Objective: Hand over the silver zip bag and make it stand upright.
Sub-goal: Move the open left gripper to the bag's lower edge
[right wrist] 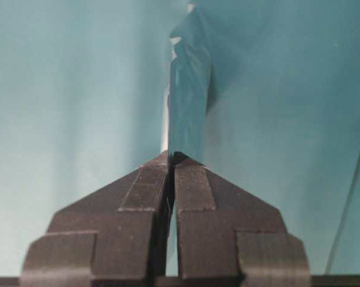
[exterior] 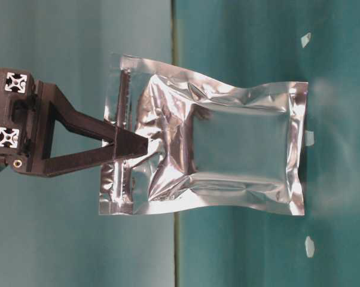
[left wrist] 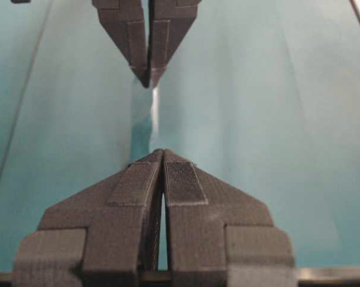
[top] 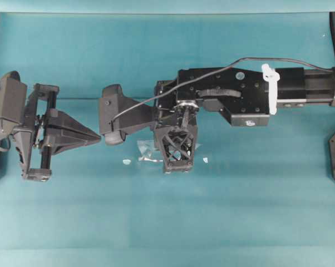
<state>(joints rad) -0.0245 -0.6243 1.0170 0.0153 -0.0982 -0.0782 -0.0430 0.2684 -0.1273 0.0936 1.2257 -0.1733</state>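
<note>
1. The right gripper [right wrist: 171, 156] is closed on the silver zip bag [right wrist: 189, 89]. In the right wrist view both jaws meet on the bag's near edge, with no gap showing between them.
2. The bag extends straight out from the jaw tips of the right gripper, seen edge-on as a thin band. In the table-level view the jaw tips [exterior: 138, 145] pinch the flat sealed strip at one end of the bag [exterior: 240, 149], and the crinkled panel with its darker grey centre extends away from the jaws.
3. In the overhead view the right gripper [top: 177, 167] points down at the teal table [top: 240, 222], and only slivers of the bag [top: 145, 149] show beside it.
4. The left gripper [left wrist: 162, 152] holds nothing; its jaws are pressed together. It is level, just clear of the right arm [top: 116, 114].
5. In the left wrist view, beyond the left jaw tips, the bag [left wrist: 155, 110] appears edge-on, with the right gripper [left wrist: 149, 81] clamped at its far end.
6. Small pale flecks [top: 127, 162] lie on the table near the right gripper.
</note>
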